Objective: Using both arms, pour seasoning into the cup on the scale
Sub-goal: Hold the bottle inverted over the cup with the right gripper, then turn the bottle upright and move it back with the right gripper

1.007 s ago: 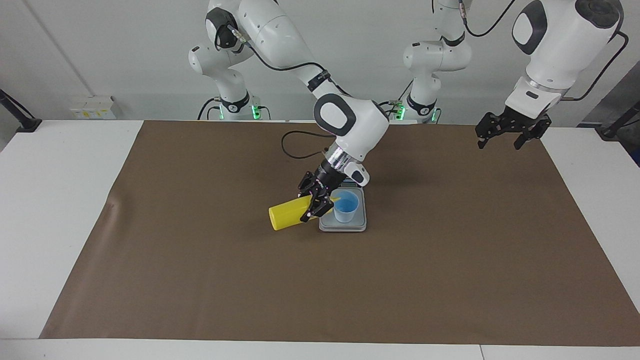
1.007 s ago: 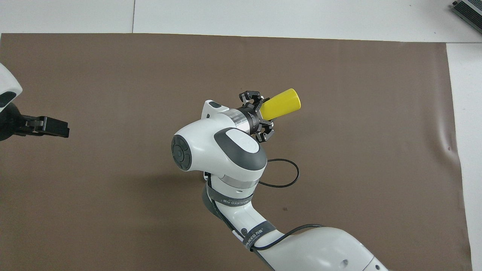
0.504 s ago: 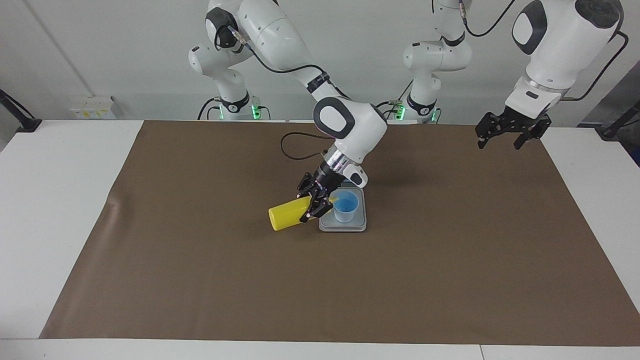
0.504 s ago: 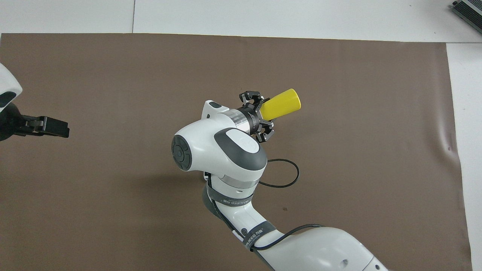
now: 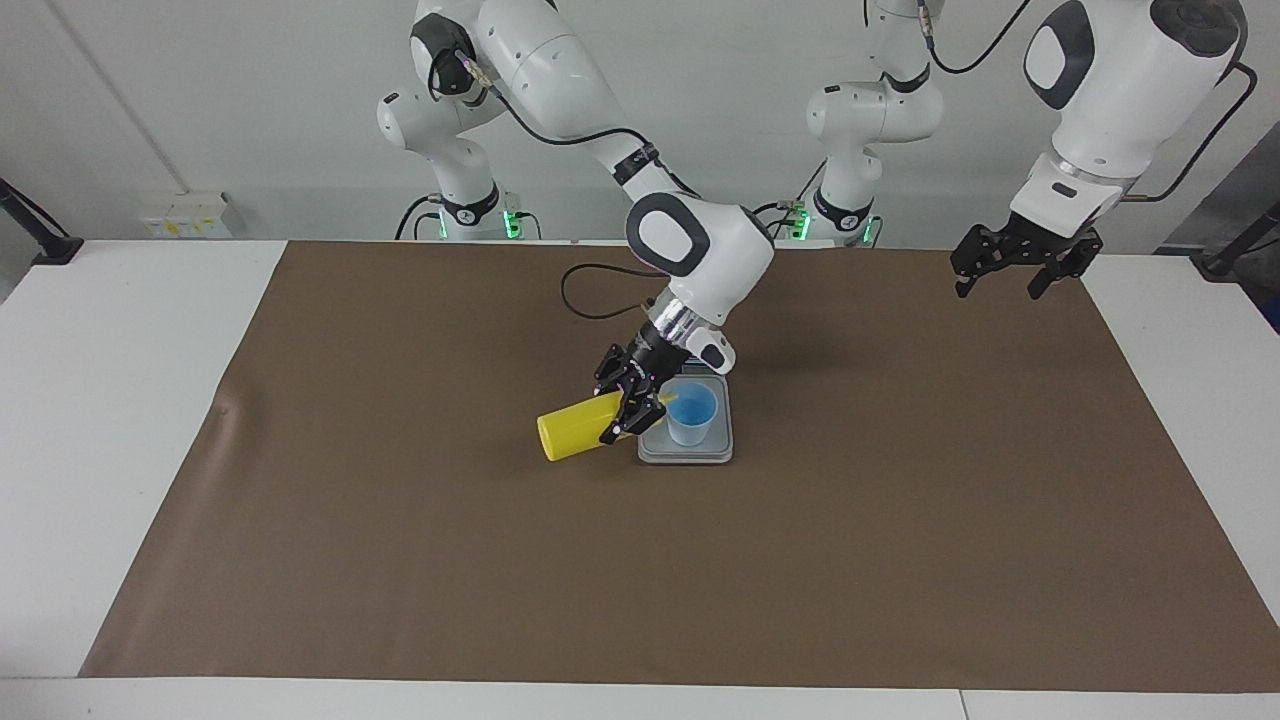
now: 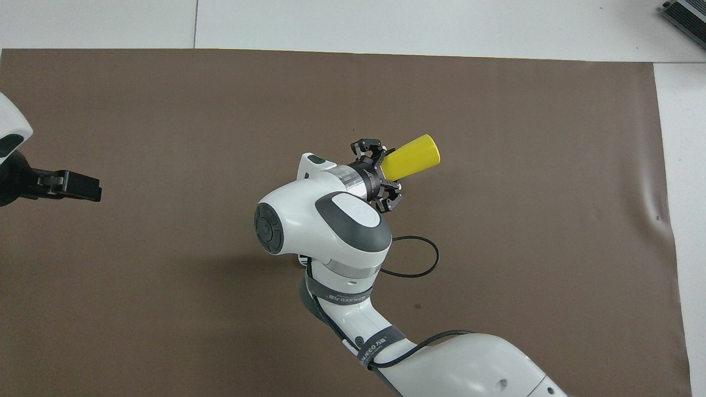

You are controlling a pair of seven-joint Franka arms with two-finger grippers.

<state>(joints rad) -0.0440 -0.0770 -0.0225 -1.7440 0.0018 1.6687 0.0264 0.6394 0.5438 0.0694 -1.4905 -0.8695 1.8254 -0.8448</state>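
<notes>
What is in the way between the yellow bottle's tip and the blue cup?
Nothing visible. The right tool holds the seasoning bottle tipped, nozzle at the rim of the cup on the scale.

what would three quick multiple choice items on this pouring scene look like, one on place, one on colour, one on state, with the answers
1. Where does the cup stand?
A. on the scale
B. on the bare brown mat
C. in the left gripper

2. What colour is the seasoning bottle?
A. red
B. yellow
C. green

3. How is the bottle held?
A. upright on the mat
B. lying loose on the scale
C. tipped sideways in the right gripper, nozzle toward the cup

Answers:
1 A, the cup sits on the scale's grey plate.
2 B, its body is bright yellow.
3 C, the right gripper is shut on it near the nozzle end, while the left gripper waits open over the mat's edge.
</notes>
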